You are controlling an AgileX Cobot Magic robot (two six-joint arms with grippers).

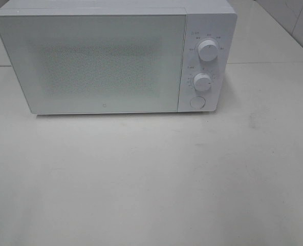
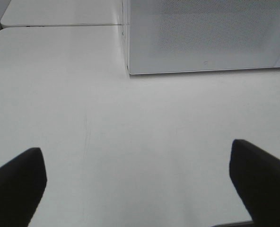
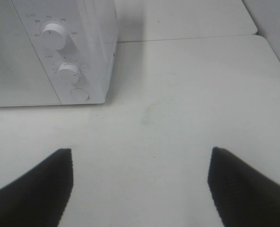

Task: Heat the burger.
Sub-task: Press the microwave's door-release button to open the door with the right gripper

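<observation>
Mock kitchen set-up in lab-like room. White microwave [image 1: 105,61], door shut, with upper dial [image 1: 208,51], lower dial [image 1: 202,82] and round button [image 1: 197,102], on plain white table [image 1: 151,179]. Second white table [image 1: 264,46] butted behind. Pale tiled wall [image 1: 300,20] at far right.
</observation>
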